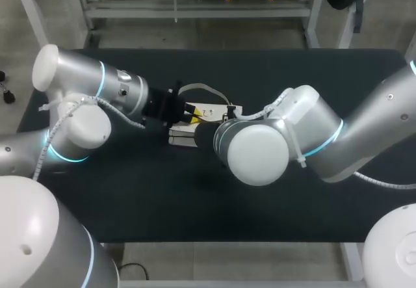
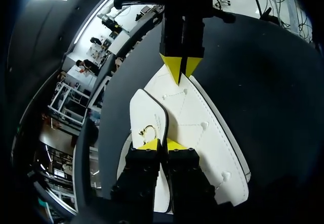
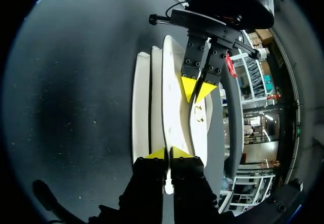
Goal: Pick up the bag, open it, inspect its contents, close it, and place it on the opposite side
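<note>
Gripping the white bag (image 2: 202, 125) by its left end, I am using my left gripper (image 2: 162, 144). I am pinching its right end with my right gripper (image 3: 168, 153).

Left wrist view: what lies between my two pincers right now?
Only the white bag. It spans from the left pincer to the right pincer, with its gold clasp beside the left one. The left wrist view shows this clearly.

One white bag (image 1: 209, 113) with one gold clasp (image 2: 148, 131) — on one dark table (image 1: 292, 73). Two grippers — left gripper (image 2: 162, 144), right gripper (image 3: 168, 153) — two yellow tips (image 2: 150, 144) each, four altogether.
</note>
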